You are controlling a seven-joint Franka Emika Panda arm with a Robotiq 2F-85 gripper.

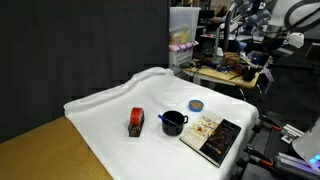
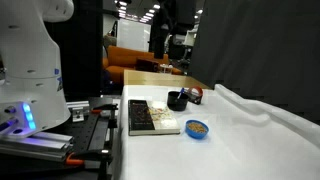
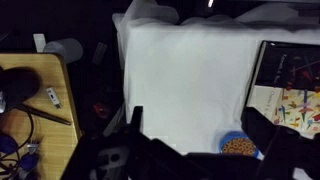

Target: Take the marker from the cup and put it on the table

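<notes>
The dark navy cup [image 1: 174, 122] stands on the white-clothed table [image 1: 110, 105], and it also shows in an exterior view [image 2: 178, 99]. The marker is in the cup; its blue end shows at the cup's rim. In the wrist view my gripper [image 3: 196, 128] is open and empty, its two dark fingers framing bare white cloth [image 3: 185, 70] from well above. The cup is out of the wrist view. The white arm [image 1: 298, 14] is raised at the far side, away from the cup.
A red-and-black object [image 1: 136, 121] stands beside the cup. A small blue bowl [image 1: 196, 104] [image 3: 238, 146] and a book [image 1: 213, 135] [image 3: 290, 85] lie near it. A bare tan wooden corner [image 1: 40, 150] shows. The robot base [image 2: 35, 70] and cluttered desks surround the table.
</notes>
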